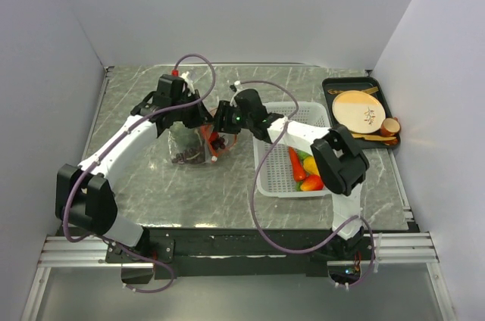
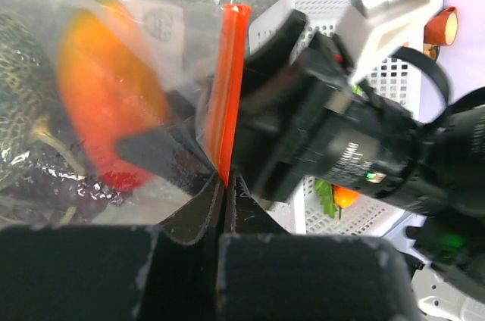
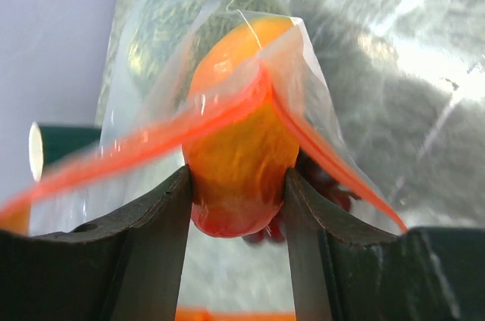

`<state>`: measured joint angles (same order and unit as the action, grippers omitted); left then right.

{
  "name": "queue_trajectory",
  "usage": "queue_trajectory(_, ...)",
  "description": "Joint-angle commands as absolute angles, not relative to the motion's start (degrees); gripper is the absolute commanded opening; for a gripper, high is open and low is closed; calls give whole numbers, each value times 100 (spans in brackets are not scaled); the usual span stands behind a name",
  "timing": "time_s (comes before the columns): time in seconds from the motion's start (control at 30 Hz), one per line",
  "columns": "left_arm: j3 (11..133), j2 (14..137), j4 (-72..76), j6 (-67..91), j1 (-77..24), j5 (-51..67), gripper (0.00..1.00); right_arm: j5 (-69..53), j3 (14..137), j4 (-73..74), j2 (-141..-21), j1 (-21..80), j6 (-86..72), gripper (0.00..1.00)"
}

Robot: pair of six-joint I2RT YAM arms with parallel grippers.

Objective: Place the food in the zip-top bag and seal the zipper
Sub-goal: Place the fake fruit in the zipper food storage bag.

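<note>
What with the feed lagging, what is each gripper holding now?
Left gripper: shut on the zipper.
Right gripper: shut on the orange-red mango.

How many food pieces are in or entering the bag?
3: dark green fruit and purple grapes deep inside, orange-red mango past the zipper, inside, held by the right tool. Others may be hidden.

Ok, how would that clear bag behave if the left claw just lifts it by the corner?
Probably floppy: the zip-top bag looks wrinkled and its mouth drapes around the orange-red mango in the right claw. Likely it would hang from the zipper pinched by the left claw, bottom-heavy with the food inside.
</note>
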<state>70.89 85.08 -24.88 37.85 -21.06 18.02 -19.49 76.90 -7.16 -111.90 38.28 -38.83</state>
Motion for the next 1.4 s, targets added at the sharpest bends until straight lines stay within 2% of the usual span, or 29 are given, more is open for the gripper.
queue_trajectory(0.0, 7137, 8332, -2399, 3867, -2206, 1986, 1, -1205, 8042, -1423, -11443, 3964, -4358, 29)
queue_trajectory(0.2, 7146, 8288, -2373, 3885, -2259, 1934, 1, -958, 8174, -1467, -11689, 3999, -4561, 36)
queue_trajectory(0.23, 7137, 8288, -2373, 3885, -2259, 1951, 2, -1019, 8139, -1546, -11689, 3999, -4579, 39)
queue_trajectory(0.3, 7145, 8306, -2364, 3876, -2267, 1925, 1, -1028, 8165, -1486, -11672, 3999, -4483, 54)
queue_trajectory(0.37, 7180, 8332, -2408, 3867, -2267, 1864, 1, -1046, 8113, -1512, -11567, 3999, -4421, 63)
queue_trajectory(0.57, 7303, 8393, -2531, 3815, -2259, 1618, 2, -791, 7524, -1600, -10978, 3973, -4193, 78)
queue_trajectory(1.07, 7462, 8525, -2601, 3788, -2250, 1345, 2, -256, 6926, -1293, -10047, 3762, -3991, 83)
queue_trajectory(1.3, 7497, 8464, -2628, 3762, -2250, 1152, 2, 429, 6785, -572, -9336, 3472, -3762, 83)
queue_trajectory(1.37, 7462, 8446, -2584, 3788, -2250, 1099, 2, 701, 6776, -57, -9176, 3297, -3596, 86)
